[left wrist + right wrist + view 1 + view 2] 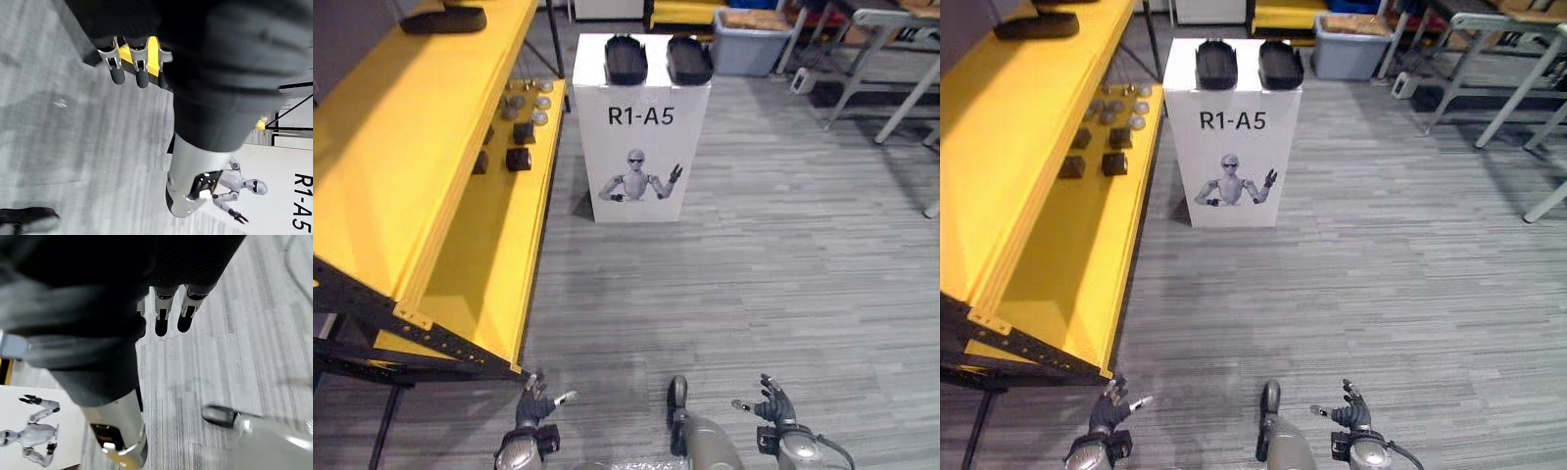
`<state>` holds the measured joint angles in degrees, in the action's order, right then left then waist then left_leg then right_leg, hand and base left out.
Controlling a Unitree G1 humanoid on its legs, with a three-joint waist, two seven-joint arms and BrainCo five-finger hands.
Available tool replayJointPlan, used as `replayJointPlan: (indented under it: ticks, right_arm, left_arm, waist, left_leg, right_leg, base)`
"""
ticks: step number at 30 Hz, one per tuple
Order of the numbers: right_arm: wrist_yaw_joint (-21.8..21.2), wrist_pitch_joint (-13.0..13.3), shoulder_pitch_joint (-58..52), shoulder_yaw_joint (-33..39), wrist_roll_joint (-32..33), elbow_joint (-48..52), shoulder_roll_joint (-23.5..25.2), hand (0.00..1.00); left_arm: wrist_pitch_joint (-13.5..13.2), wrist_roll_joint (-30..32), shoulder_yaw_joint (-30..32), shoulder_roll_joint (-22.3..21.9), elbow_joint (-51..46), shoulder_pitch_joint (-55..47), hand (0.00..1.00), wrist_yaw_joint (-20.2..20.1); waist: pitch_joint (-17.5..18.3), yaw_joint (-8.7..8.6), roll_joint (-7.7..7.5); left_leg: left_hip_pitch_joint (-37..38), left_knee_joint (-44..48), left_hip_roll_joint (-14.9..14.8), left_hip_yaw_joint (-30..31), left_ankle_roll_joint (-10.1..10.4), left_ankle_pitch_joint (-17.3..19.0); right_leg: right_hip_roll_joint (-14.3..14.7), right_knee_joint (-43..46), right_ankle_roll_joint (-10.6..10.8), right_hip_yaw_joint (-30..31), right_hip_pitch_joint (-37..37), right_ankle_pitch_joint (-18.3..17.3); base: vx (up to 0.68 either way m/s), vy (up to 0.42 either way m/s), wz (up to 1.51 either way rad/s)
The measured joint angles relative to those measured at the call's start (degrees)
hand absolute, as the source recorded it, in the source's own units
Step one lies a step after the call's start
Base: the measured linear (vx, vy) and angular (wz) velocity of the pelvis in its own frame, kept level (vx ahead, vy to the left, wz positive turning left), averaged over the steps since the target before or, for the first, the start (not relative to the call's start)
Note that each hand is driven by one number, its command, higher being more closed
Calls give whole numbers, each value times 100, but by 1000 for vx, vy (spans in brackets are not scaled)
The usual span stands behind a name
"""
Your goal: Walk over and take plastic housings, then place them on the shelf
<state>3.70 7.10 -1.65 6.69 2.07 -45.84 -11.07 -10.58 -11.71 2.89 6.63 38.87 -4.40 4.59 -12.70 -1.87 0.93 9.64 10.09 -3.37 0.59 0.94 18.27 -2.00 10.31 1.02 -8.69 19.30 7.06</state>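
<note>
Across grey floor (pixel 783 255), black housings (pixel 626 59) top a white stand (pixel 597 127); left hand (pixel 533 404) and right hand (pixel 771 401) hang spread.

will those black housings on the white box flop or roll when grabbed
Probably stiff: both black housings keep a moulded tray shape. Likely light, since they look like hollow shells. Unlikely to roll, since they lie flat on the white box.

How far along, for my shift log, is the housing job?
One dark housing-like piece already lies on the top level of the yellow shelf. Nothing is in hand: left hand and right hand hang open and empty above the floor. Left: walk to the white stand, take the two black housings on top of it, and shelve them.
</note>
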Motion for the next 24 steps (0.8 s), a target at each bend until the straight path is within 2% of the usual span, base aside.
replayJointPlan:
  ticks: [1, 2, 3, 4, 5, 6, 7, 8, 9, 11, 12, 13, 14, 15, 16, 17, 18, 19, 20, 21, 22, 24]
  right_arm:
    - [5, -3, 27, 1, 10, 0, 8, 0]
    - [5, -11, 123, -2, 24, 0, 28, 0]
    - [6, -10, 157, -3, 40, 1, 24, 0]
    - [10, -10, 141, -7, 63, 1, 25, 0]
    - [13, -11, 134, -36, 66, 1, 29, 0]
    - [26, -10, 149, -96, 75, 8, 25, 0]
    - [70, -9, 155, -178, 167, 31, 45, 0]
    - [100, -7, 166, -235, 283, 31, 72, 0]
    - [107, -4, 177, -233, 333, 31, 85, 0]
    - [142, -4, 277, -226, 438, 21, 63, 0]
    - [152, -4, 389, -226, 438, 19, 75, 0]
    - [156, -4, 439, -223, 437, 19, 73, 0]
    - [172, -2, 500, -217, 436, 19, 56, 0]
    - [178, 0, 555, -221, 434, 19, 31, 0]
    - [179, 0, 573, -223, 434, 20, 30, 0]
    - [180, -1, 544, -231, 433, 16, 47, 0]
    - [187, -3, 509, -243, 432, -2, 100, 0]
    - [179, -3, 492, -248, 426, -3, 99, 0]
    - [181, -3, 441, -225, 413, -7, 86, 0]
    - [180, -4, 396, -225, 408, -57, 69, 0]
    - [178, -6, 388, -229, 394, -106, 89, 0]
    - [157, -8, 267, -238, 275, -231, 221, 0]
  left_arm:
    - [0, 4, 4, 1, 4, 35, 0, 0]
    - [0, 5, 3, -6, 33, 105, 0, 0]
    - [6, 8, 1, -56, 88, 114, 0, -3]
    - [6, 6, 14, -110, 94, 89, 0, -6]
    - [5, 5, 14, -155, 89, 30, 0, -4]
    - [6, 5, 13, -177, 77, -5, 0, -4]
    - [9, 5, 14, -200, 55, -64, 0, -15]
    - [17, 1, 4, -214, 53, -99, 0, -17]
    - [17, -7, 3, -229, 47, -99, 0, -15]
    - [16, -18, 10, -266, -60, -96, 0, -12]
    - [16, -38, 20, -265, -108, -76, 0, 0]
    - [16, -38, 16, -273, -152, -76, 0, -1]
    - [14, -37, 14, -317, -199, -72, 0, -4]
    - [4, -38, 15, -366, -204, -68, 0, -4]
    - [4, -37, 16, -373, -198, -68, 0, -5]
    - [9, -37, 25, -378, -159, -78, 0, -3]
    - [10, -37, 48, -359, -153, -67, 0, -3]
    - [5, -37, 59, -367, -169, -47, 0, -3]
    - [8, -35, 45, -382, -160, 0, 0, -11]
    - [14, -35, 25, -403, -145, -39, 0, -22]
    - [16, -35, 26, -400, -141, -93, 0, -20]
    - [31, -35, -5, -333, -3, -195, 0, -20]
  waist:
    - [9, 12, 20]
    - [9, 47, 25]
    - [11, 35, 53]
    - [9, 27, 99]
    - [6, 70, 151]
    - [17, 102, 195]
    - [4, 187, 225]
    - [1, 331, 181]
    - [-4, 382, 157]
    - [-35, 478, 159]
    - [-98, 553, 130]
    - [-113, 580, 135]
    - [-115, 622, 131]
    - [-112, 642, 184]
    - [-110, 647, 210]
    - [-93, 677, 261]
    - [-104, 712, 127]
    - [-80, 712, 60]
    - [-98, 700, 3]
    - [-95, 717, 3]
    - [-94, 707, 5]
    - [-102, 670, -49]
  left_leg:
    - [-9, 32, -84, 43, 33, 2]
    - [-63, 296, -221, 146, 107, -39]
    - [-255, 1014, -330, 214, 216, -101]
    - [-547, 1983, -460, 205, 437, -263]
    - [-994, 3176, -666, 151, 544, -661]
    - [-1304, 3947, -830, 86, 573, -686]
    - [-1840, 5098, -1080, -144, 531, -640]
    - [-2272, 5523, -1131, -348, 504, -606]
    - [-2467, 5496, -1079, -459, 513, -599]
    - [-3002, 4657, -851, -789, 482, -532]
    - [-3075, 3692, -612, -847, 449, -515]
    - [-3078, 3181, -469, -807, 440, -521]
    - [-3015, 2044, -209, -716, 457, -686]
    - [-2929, 1080, -104, -644, 355, -1073]
    - [-2906, 779, -92, -650, 278, -1309]
    - [-2751, 569, -104, -696, 219, -2039]
    - [-2624, 518, 8, -837, -44, -2221]
    - [-2638, 527, 75, -875, -98, -2118]
    - [-2646, 676, 205, -922, -232, -1855]
    - [-2577, 848, 258, -1005, -275, -1551]
    - [-2464, 856, 275, -1052, -297, -1428]
    - [-1837, 742, 453, -1120, -360, -1091]
  right_leg:
    - [56, 286, -176, -44, 117, -138]
    - [114, 734, -373, -165, 217, -471]
    - [185, 880, -457, -289, 39, -772]
    - [312, 764, -483, -350, -266, -925]
    - [485, 465, -538, -376, -677, -967]
    - [622, 236, -574, -390, -959, -959]
    - [835, -191, -665, -340, -1499, -937]
    - [896, -454, -730, -252, -1907, -944]
    - [887, -556, -751, -211, -2061, -959]
    - [849, -803, -775, -84, -2444, -1001]
    - [794, -840, -682, 52, -2592, -1058]
    - [757, -868, -636, 96, -2667, -1088]
    - [689, -952, -507, 216, -2817, -1177]
    - [687, -984, -427, 366, -2951, -1308]
    - [688, -978, -431, 422, -3019, -1414]
    - [673, -950, -330, 611, -3175, -1574]
    - [504, -817, -151, 739, -3199, -1769]
    - [425, -731, -71, 781, -3132, -1821]
    - [273, -573, 50, 794, -3108, -1901]
    - [152, 35, 359, 816, -2940, -2102]
    - [102, 552, 509, 812, -2787, -2204]
    - [-180, 3416, 968, 732, -1687, -2113]
  base:
    - [528, -374, 34]
    - [525, -356, 27]
    - [628, -411, 35]
    - [517, -323, 32]
    - [396, -249, 15]
    - [393, -239, -6]
    - [587, -284, -26]
    - [583, -252, -30]
    - [545, -183, -29]
    - [403, -74, -28]
    - [386, -2, -42]
    - [473, 44, -56]
    - [456, 88, -58]
    - [541, 143, -58]
    - [453, 139, -61]
    - [584, 200, -54]
    - [403, 137, -46]
    - [554, 200, -19]
    - [384, 156, -13]
    - [384, 156, -16]
    - [358, 172, -28]
    - [407, 206, -13]
